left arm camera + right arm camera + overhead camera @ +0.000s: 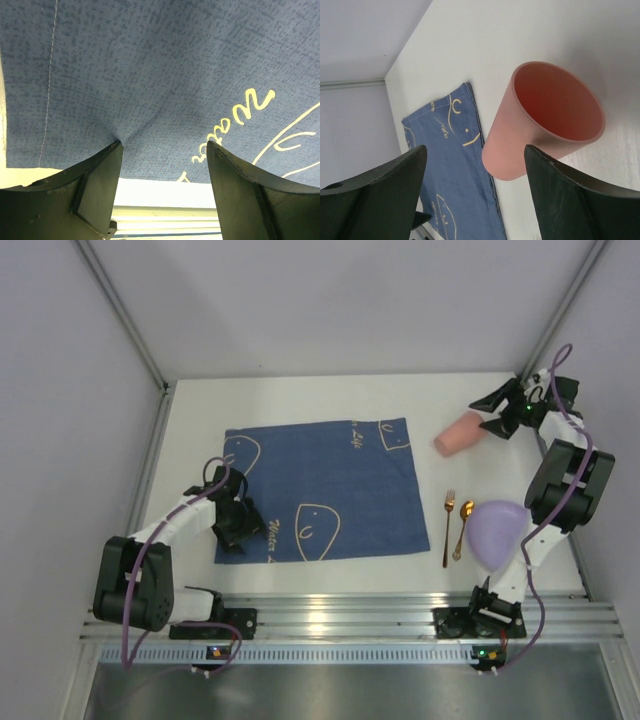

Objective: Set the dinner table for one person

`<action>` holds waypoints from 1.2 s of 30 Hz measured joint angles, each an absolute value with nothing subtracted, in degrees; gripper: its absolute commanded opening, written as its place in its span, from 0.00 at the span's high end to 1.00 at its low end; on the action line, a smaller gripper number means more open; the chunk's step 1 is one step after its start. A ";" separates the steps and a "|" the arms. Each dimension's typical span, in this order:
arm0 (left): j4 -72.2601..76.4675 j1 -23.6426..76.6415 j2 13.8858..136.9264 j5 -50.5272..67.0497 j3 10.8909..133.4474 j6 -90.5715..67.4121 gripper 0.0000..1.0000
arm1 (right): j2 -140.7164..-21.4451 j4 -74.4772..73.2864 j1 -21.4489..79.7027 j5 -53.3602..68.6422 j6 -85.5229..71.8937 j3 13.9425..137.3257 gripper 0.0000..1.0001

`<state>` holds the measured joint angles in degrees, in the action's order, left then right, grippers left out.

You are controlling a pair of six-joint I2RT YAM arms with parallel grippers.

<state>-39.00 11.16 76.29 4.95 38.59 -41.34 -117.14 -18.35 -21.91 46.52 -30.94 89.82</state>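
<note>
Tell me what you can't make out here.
Purple dish: in the top view the right arm covers its right side.
Placemat lettering: too small to read in the top view; only partly in frame in the left wrist view.
Part of the placemat's left edge: top view, under the left gripper.

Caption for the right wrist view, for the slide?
Open right gripper beside a pink cup lying on the white dinner table, blue placemat beyond.

The blue placemat [150,75] bears pale cursive lettering that looks like "Water". A second cursive word near its far edge is too small to read.
</note>
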 measured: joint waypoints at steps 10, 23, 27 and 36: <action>-38.96 11.16 76.38 5.37 38.59 -40.53 0.27 | -117.23 -9.17 -23.03 50.46 -38.00 90.65 0.21; -39.00 11.53 76.38 5.17 38.59 -40.62 0.27 | -127.09 -6.63 -24.67 48.03 -39.53 99.13 0.23; -39.00 11.57 76.38 5.13 38.59 -40.84 0.27 | -128.11 -9.61 -24.67 47.62 -37.54 98.98 0.23; -38.92 11.99 76.40 5.41 38.57 -42.13 0.27 | -122.34 -10.72 -24.67 47.77 -36.01 93.45 0.22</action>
